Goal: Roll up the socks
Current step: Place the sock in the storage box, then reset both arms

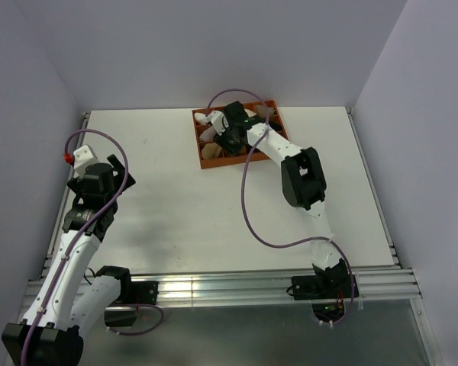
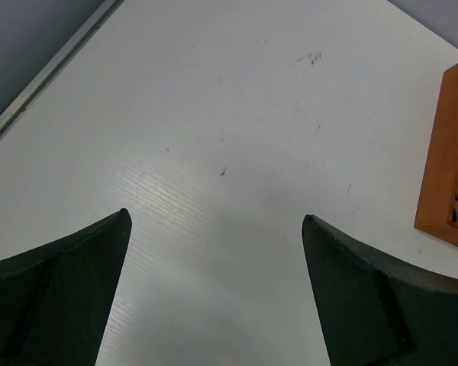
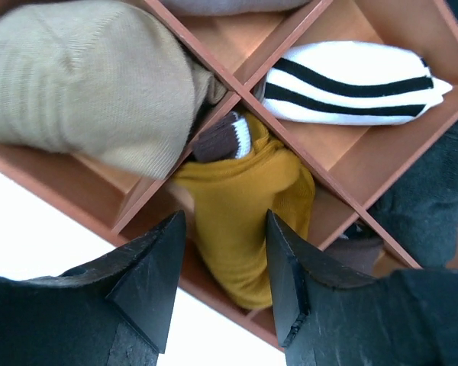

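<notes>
Here, mustard-yellow fabric sock (image 3: pixel 244 198) lying in one compartment of orange wooden divided tray (image 1: pixel 198 141), right gripper (image 3: pixel 223 223) jaws partly parted over it, gripping nothing, left gripper (image 2: pixel 215 217) jaws spread wide, empty, above white table (image 2: pixel 214 91).

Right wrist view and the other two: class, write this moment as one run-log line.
right gripper: open, above mustard-yellow sock | sock: in orange tray compartment | left gripper: open, holding nothing, over table
</notes>
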Action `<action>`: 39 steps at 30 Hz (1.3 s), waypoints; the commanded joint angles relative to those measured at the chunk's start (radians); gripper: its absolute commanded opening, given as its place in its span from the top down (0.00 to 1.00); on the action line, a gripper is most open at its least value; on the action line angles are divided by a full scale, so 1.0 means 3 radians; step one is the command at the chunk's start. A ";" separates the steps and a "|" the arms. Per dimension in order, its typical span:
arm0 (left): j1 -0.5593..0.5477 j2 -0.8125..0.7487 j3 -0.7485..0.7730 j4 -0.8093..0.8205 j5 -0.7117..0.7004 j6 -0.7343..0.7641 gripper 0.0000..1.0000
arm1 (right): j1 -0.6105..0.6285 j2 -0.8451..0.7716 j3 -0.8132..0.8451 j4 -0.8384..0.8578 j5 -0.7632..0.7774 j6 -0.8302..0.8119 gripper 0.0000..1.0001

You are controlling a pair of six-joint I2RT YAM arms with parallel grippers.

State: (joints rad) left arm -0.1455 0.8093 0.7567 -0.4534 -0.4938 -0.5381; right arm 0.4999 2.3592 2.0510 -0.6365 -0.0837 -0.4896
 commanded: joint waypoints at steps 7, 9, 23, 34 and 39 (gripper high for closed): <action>-0.0011 -0.0075 -0.0017 0.0110 0.0000 0.0055 0.00 | 0.0016 -0.0414 -0.0077 -0.0031 -0.0114 -0.0030 0.46; -0.0011 -0.0085 -0.0012 0.0115 0.0010 0.0060 0.01 | 0.0001 -0.0541 -0.0092 -0.0026 -0.0120 -0.0009 0.46; -0.0026 -0.0504 0.0294 -0.0094 -0.0087 0.0019 0.01 | -0.0244 -0.2320 -0.0924 0.0112 0.1341 0.1498 0.36; -0.0128 -0.0800 0.1087 -0.0605 -0.0169 0.0203 0.01 | -0.0373 -0.4932 -0.2800 0.0204 0.2564 0.2501 0.15; -0.0195 -0.0959 0.1221 -0.0718 -0.0271 0.0254 0.00 | -0.0368 -0.5996 -0.3354 0.0413 0.2534 0.2486 0.10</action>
State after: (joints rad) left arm -0.1928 0.5476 1.0885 -0.6197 -0.5442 -0.4976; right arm 0.3920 0.6724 1.1061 -0.5774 0.6346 0.2150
